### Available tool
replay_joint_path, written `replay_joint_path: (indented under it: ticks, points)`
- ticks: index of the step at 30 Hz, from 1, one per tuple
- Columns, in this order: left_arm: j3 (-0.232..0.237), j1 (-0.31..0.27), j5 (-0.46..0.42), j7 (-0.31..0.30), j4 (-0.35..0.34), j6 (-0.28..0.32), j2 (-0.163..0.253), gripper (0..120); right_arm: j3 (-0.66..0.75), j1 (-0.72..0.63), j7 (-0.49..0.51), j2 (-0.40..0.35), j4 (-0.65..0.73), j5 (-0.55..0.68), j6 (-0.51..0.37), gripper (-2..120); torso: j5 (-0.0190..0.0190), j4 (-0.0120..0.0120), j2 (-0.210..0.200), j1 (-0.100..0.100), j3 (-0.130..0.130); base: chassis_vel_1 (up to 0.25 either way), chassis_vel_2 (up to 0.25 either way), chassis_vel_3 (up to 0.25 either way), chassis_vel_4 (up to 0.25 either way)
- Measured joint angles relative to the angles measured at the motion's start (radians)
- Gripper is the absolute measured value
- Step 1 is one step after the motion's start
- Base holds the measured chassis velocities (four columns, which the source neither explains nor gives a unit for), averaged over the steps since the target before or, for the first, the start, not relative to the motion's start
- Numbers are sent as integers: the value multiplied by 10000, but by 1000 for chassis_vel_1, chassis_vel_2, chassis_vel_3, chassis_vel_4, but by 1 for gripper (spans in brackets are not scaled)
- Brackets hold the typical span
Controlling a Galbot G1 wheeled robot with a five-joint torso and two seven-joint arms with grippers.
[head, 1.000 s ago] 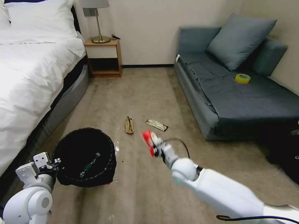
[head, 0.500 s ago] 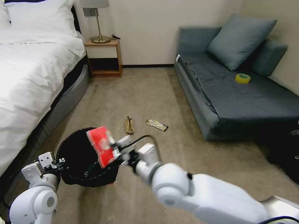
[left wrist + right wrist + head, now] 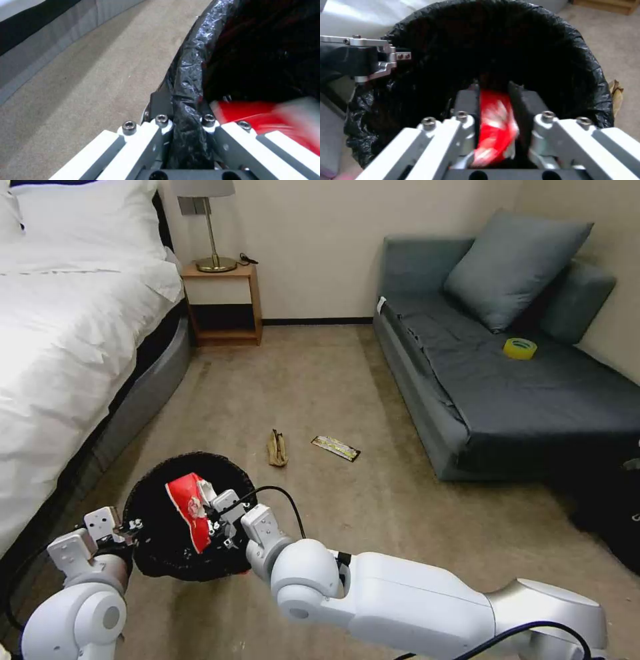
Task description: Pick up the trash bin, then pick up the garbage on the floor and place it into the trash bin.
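Note:
The trash bin (image 3: 155, 560), lined with a crinkly black bag, hangs just above the carpet at the lower left. My left gripper (image 3: 127, 529) is shut on its left rim, and the left wrist view shows the bag rim (image 3: 190, 70) pinched between the fingers of this gripper (image 3: 183, 110). My right gripper (image 3: 208, 508) is opening to release the red snack packet (image 3: 185, 505) over the bin's opening. In the right wrist view the packet (image 3: 495, 120) sits between the fingers, above the dark inside of the bin (image 3: 586, 75). A tan paper bag (image 3: 277, 448) and a dark-and-yellow wrapper (image 3: 335, 448) lie on the carpet beyond.
A white bed (image 3: 60, 347) runs along the left, with a wooden nightstand (image 3: 223, 300) and a lamp at the back. A grey sofa (image 3: 507, 380) on the right carries a cushion and a yellow tape roll (image 3: 519, 348). A dark object (image 3: 617, 513) sits at the right edge.
My right arm swung left with the red packet, from above the open carpet to over the bin's mouth, and raised it. The left gripper kept its hold on the bin.

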Motion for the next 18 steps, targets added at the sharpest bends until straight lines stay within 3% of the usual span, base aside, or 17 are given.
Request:
replay_joint_path:
  ticks: [5, 10, 14, 15, 18]
  points:
    - [-2, 1, -1, 21, -36, -1, 0, 3, 229, -99, 65, -102, 201, -73, 1, 40, 0, 1, 0, 0, 0, 0, 0, 0, 0]
    - [-58, -2, -22, 144, -42, -164, 2, 3, 1843, -441, -278, -571, 640, -802, 372, 57, 3, 3, -1, 0, 0, 0, 0, 0, 0]
    - [-157, 53, -44, 406, -41, -441, 11, 3, 4937, -1281, -1007, -2019, 1408, -2474, 1240, 74, 3, -4, -1, 0, 0, 0, 0, 0, 0]
    - [-157, 53, -44, 406, -41, -441, 11, 3, 4937, -1281, -1007, -2019, 1408, -2474, 1240, 74, 3, -4, -1, 0, 0, 0, 0, 0, 0]
    - [-270, 126, -43, 530, -41, -529, 11, 3, 6742, -2531, -1191, -2788, 2225, -3686, 1892, 88, 5, -2, -1, 1, 0, 0, 0, 0, 0]
